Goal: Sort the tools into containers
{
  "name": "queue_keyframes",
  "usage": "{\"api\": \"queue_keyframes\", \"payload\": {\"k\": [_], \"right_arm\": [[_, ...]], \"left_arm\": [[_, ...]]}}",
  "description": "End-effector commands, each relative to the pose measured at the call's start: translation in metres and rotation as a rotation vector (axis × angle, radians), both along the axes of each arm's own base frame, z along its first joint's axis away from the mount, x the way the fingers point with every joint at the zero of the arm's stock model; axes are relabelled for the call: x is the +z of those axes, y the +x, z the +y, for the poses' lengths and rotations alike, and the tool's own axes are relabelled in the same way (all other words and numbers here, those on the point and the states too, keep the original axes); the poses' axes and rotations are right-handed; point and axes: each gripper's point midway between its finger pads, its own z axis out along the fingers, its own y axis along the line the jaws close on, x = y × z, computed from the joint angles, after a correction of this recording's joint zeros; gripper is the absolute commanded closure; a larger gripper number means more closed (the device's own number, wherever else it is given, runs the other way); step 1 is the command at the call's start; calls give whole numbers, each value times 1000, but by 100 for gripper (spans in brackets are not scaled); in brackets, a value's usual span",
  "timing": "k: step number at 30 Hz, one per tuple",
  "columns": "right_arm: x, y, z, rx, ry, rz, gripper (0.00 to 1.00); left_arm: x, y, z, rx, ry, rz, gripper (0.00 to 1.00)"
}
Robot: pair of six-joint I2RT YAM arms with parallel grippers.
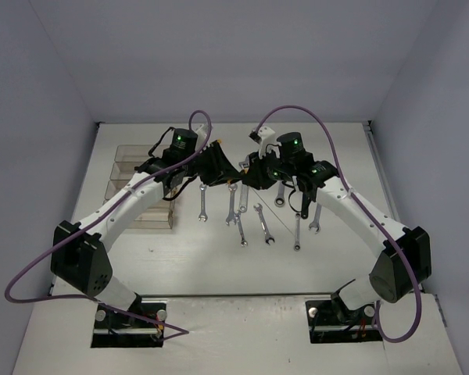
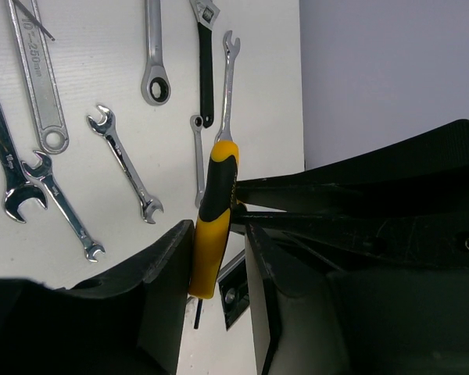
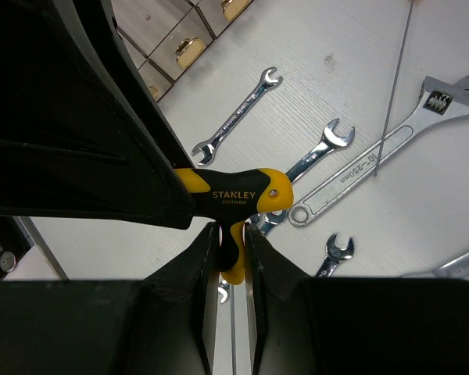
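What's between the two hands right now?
A yellow-black handle: the right wrist view shows the right hand clamped on its stem, the left hand around one end.

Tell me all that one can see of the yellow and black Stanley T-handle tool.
The T-handle tool has a yellow and black grip, plastic or rubber by its look, with STANLEY printed on the crossbar and a small hole near one end. It seems held up above the wrenches. The right hand is shut on its short stem. The left hand has a finger on each side of the crossbar; whether they press it cannot be told.
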Motion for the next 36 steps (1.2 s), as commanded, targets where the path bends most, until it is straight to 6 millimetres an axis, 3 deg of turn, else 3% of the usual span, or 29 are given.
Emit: {"api": "queue_keyframes", "payload": {"k": [1, 9, 11, 16, 19, 22, 24, 26, 28, 31, 36], "right_arm": [[36, 0, 7, 25, 62, -100, 98], [34, 2, 8, 28, 58, -98, 98], [35, 2, 8, 29, 60, -100, 98], [36, 2, 8, 28, 60, -104, 98], [36, 2, 8, 29, 60, -105, 95], [37, 2, 7, 25, 60, -106, 68], [37, 3, 5, 16, 56, -110, 37], [39, 4, 1, -8, 49, -122, 17], [45, 6, -4, -29, 50, -138, 6], [60, 6, -10, -53, 62, -168, 1], [103, 8, -35, -174, 62, -283, 0]], "left_arm": [[33, 0, -10, -44, -77, -88, 71], [27, -4, -12, -66, -77, -61, 71], [24, -4, -12, -69, -75, -52, 76], [24, -5, -14, -81, -79, -49, 100], [28, -4, -14, -86, -90, -62, 100], [34, -1, -12, -82, -103, -89, 100], [38, 2, -7, -72, -106, -105, 100], [41, 9, 3, -46, -107, -119, 100], [44, 24, 26, 14, -106, -133, 100], [48, 37, 52, 78, -102, -153, 100], [46, 82, 148, 317, -50, -175, 100]]}}
